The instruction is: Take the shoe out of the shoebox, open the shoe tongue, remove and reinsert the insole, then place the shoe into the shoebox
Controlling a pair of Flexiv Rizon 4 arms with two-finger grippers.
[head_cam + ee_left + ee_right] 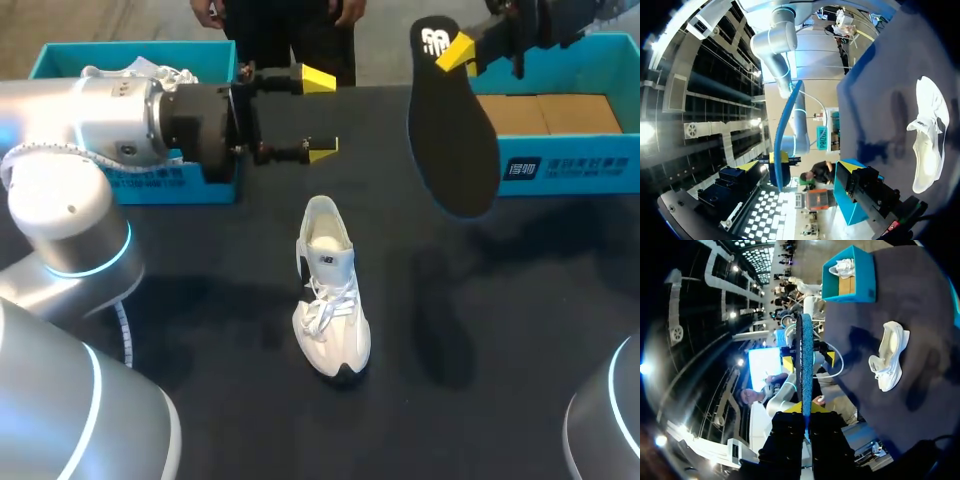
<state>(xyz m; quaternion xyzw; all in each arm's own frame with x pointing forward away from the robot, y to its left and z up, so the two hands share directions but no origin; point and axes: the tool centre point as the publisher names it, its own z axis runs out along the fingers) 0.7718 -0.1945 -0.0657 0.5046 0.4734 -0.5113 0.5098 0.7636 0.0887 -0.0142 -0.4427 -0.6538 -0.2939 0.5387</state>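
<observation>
A white sneaker (331, 290) lies on the black table near the middle, toe toward me; it also shows off to one side in the left wrist view (927, 135) and the right wrist view (887, 357). My right gripper (455, 52) is raised at the back right, shut on the heel end of a black insole (452, 135) that hangs down above the table. In the right wrist view the insole (805, 360) stands edge-on between the right gripper's (805, 410) fingers. My left gripper (320, 113) hovers open and empty behind the sneaker, pointing toward the insole (784, 135).
A blue shoebox (160, 185) at the back left holds another white shoe (150, 72). A second blue shoebox (560, 175) with a cardboard floor stands at the back right, just behind the hanging insole. A person stands beyond the far edge.
</observation>
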